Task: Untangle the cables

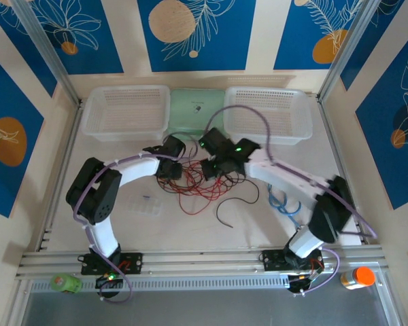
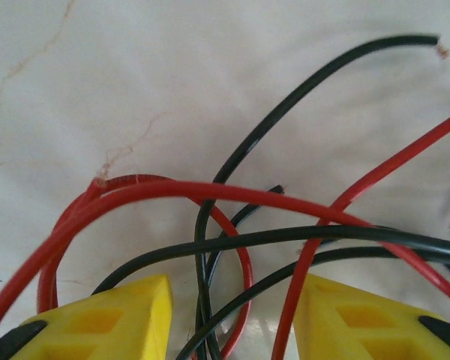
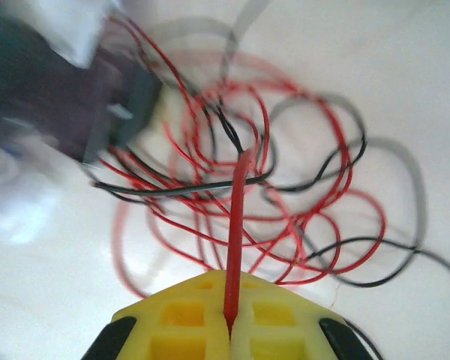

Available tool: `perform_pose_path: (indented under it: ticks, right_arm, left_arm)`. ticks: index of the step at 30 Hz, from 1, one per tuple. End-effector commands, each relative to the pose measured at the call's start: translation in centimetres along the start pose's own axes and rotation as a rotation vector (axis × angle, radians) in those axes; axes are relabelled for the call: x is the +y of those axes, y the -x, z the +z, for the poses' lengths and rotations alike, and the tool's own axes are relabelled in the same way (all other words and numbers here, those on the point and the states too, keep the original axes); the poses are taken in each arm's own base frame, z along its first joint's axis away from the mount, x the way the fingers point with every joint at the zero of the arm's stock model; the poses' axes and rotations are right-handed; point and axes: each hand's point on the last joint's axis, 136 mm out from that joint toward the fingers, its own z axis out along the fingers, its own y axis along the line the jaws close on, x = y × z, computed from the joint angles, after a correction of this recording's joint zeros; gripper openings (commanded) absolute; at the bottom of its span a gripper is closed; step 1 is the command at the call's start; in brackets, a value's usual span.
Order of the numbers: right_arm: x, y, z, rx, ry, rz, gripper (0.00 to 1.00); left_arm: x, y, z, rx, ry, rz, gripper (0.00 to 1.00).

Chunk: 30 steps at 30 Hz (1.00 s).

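cables (image 1: 202,193): loose heap, mid-tabletop | left fingers (image 2: 127,315): apart, astride strands | right fingers (image 3: 180,326): pinching one red wire (image 3: 236,225) | handling: likely light, floppy, snag-prone; take free ends

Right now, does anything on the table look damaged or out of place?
Yes. In the left wrist view, one black cable ends in a frayed, bare tip at the upper right; a red cable has a similar ragged end at the left.
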Motion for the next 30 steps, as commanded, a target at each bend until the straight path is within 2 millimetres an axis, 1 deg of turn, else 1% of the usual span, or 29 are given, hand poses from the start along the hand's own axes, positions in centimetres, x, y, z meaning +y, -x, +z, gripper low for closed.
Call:
perform_pose_path:
  ticks: [1, 3, 6, 9, 16, 21, 24, 30]
  right_arm:
    - [-1.1, 2.3, -7.7, -0.123, 0.069, 0.037, 0.00]
    - [-1.8, 3.8, -11.3, -0.204, 0.128, 0.080, 0.00]
    - [-3.2, 5.6, -15.7, -0.314, 0.189, 0.130, 0.00]
    - [-4.7, 7.3, -19.5, -0.407, 0.186, 0.147, 0.00]
    - [-8.0, 10.6, -27.1, -0.595, 0.107, 0.177, 0.00]
    - [-10.0, 12.4, -33.6, -0.785, 0.040, 0.193, 0.00]
    - [-11.2, 12.9, -36.7, -0.872, -0.012, 0.207, 0.00]
    - [-14.0, 12.6, -40.6, -0.981, -0.138, 0.270, 0.00]
  left_arm:
    - [1.0, -1.3, 1.2, 0.037, 0.031, -0.009, 0.45]
    - [1.1, -1.6, 1.4, 0.043, 0.035, -0.009, 0.45]
    - [1.4, -2.1, 1.6, 0.051, 0.045, -0.007, 0.45]
    - [1.7, -2.4, 1.8, 0.056, 0.057, -0.004, 0.45]
    - [2.5, -3.5, 2.4, 0.077, 0.088, 0.001, 0.44]
    - [3.1, -4.3, 2.7, 0.095, 0.115, 0.006, 0.44]
    - [3.4, -4.6, 2.6, 0.099, 0.127, 0.010, 0.44]
    - [4.0, -4.3, 1.9, 0.089, 0.149, 0.020, 0.44]
